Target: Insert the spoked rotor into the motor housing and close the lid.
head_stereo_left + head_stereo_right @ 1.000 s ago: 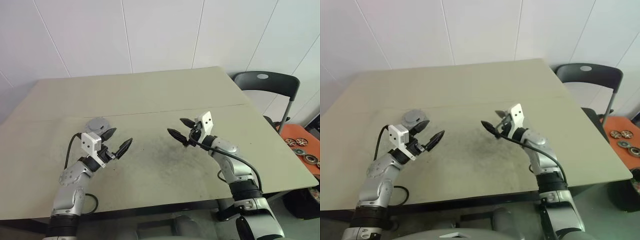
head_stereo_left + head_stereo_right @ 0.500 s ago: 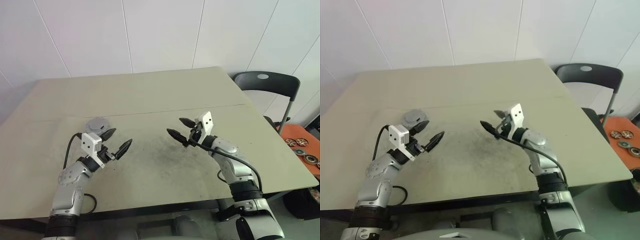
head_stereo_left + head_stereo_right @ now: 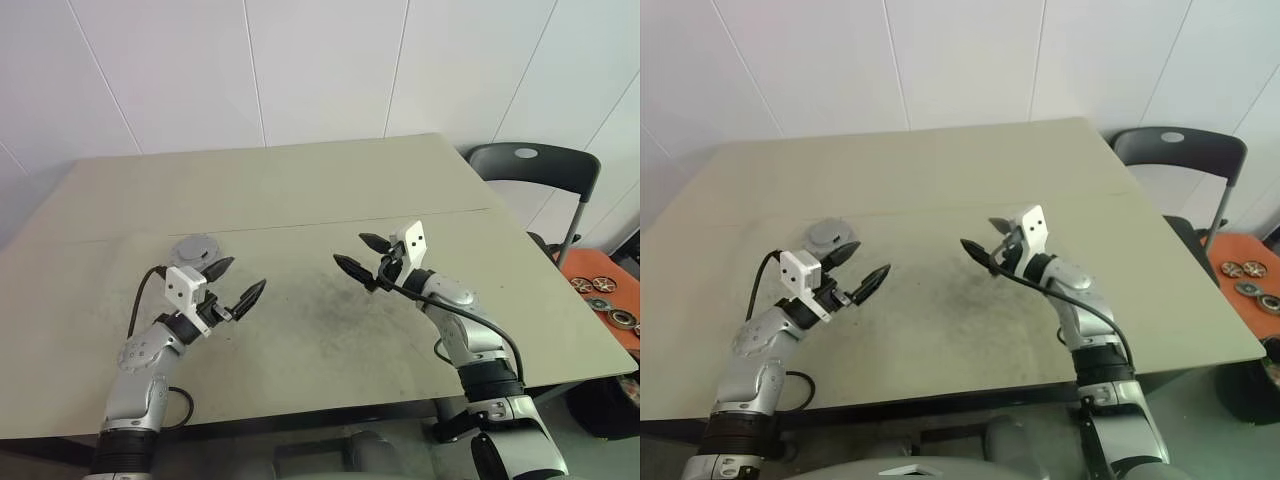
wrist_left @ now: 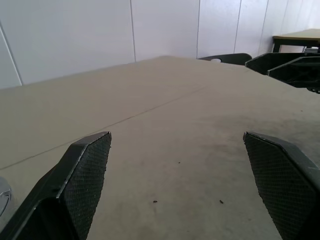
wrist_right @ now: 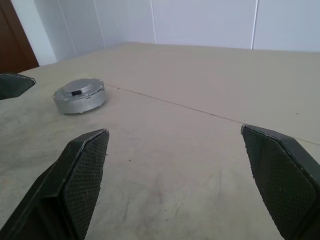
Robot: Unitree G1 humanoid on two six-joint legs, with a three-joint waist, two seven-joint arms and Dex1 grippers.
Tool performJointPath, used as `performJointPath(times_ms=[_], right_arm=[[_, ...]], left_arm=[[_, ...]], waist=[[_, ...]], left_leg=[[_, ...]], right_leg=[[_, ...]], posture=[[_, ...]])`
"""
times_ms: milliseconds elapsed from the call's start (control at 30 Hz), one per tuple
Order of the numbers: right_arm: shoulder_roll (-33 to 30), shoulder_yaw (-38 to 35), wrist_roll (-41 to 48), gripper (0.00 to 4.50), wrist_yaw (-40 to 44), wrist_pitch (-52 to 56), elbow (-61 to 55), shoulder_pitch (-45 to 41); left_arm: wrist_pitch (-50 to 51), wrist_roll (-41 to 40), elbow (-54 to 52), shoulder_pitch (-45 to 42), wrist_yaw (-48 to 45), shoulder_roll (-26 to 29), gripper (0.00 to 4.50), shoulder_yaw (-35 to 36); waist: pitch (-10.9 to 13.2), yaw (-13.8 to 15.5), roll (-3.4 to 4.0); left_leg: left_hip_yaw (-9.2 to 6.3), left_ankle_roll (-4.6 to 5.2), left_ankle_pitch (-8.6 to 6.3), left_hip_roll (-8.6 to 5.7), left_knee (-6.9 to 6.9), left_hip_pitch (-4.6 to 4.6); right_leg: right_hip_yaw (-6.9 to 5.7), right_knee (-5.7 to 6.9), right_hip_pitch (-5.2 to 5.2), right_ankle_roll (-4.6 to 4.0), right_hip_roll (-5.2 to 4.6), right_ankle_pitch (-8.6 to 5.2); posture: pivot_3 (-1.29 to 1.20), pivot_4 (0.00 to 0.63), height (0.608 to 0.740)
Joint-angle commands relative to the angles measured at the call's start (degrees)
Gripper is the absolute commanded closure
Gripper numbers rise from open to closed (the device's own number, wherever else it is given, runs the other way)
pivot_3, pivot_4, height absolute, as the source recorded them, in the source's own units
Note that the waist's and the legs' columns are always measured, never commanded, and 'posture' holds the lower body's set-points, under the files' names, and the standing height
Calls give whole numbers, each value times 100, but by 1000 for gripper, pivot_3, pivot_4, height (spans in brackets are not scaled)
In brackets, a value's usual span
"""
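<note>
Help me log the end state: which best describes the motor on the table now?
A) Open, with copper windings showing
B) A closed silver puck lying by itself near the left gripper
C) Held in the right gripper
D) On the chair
B: the housing lies closed on the table beyond the open, empty left gripper; the right gripper is open and empty too.
</note>
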Motion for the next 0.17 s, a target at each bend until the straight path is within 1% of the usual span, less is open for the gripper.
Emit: performJointPath(times_ms=[33,167], right_arm=[[24,-43,28,78,9,-111,-152,-163],[17,-49,19,78,-2,-113,-154,-167]], left_arm=[[-121,48,-78,-100,-42,57,0,-16],[-132,44,-77,-102,-42,72,0,-38]], waist=[[0,1,0],[0,0,0]], left_leg=[[0,0,0,0,0,0],[0,0,0,0,0,0]], right_leg=[[0,0,0,0,0,0],[0,0,0,0,0,0]], posture=[[0,0,740],[0,0,740]])
